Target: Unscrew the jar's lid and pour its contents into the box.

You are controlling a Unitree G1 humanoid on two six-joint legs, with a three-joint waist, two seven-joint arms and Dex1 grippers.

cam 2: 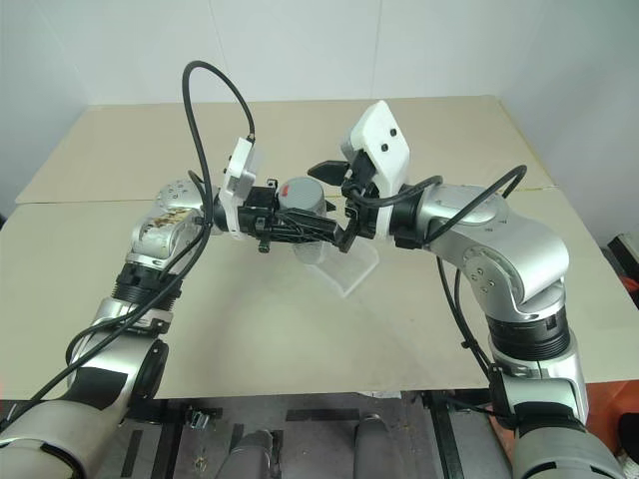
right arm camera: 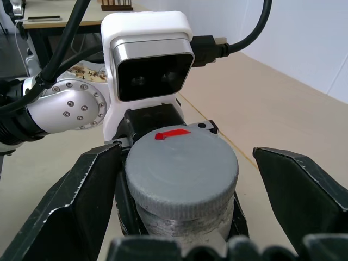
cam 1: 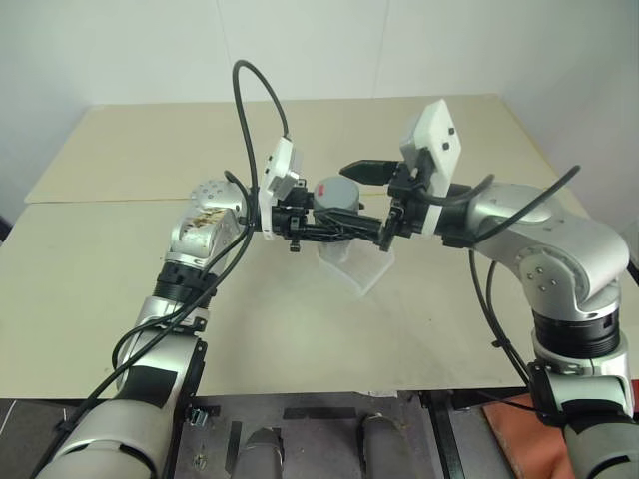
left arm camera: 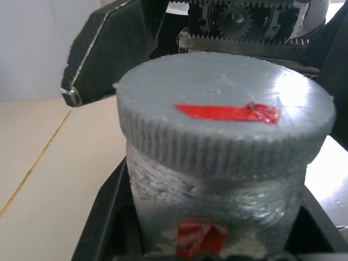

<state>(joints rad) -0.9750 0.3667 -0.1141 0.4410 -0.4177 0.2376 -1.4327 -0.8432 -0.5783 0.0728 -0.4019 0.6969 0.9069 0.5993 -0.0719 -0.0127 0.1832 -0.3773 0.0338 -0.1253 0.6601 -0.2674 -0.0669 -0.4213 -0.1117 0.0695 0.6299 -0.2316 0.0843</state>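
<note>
Jar (left arm camera: 217, 217): held upright above the table (cam 1: 100, 259), clamped by the body in the left gripper (cam 1: 334, 228) so it cannot spin.
Lid (right arm camera: 182, 166): grey, ribbed, red-marked, still seated on the jar.
Right gripper (right arm camera: 182, 179): fingers spread wide on either side of the lid, not touching it, apparently placed to close and twist.
Box (cam 1: 364, 267): clear tray directly beneath the jar, presumably ready for pouring.
</note>
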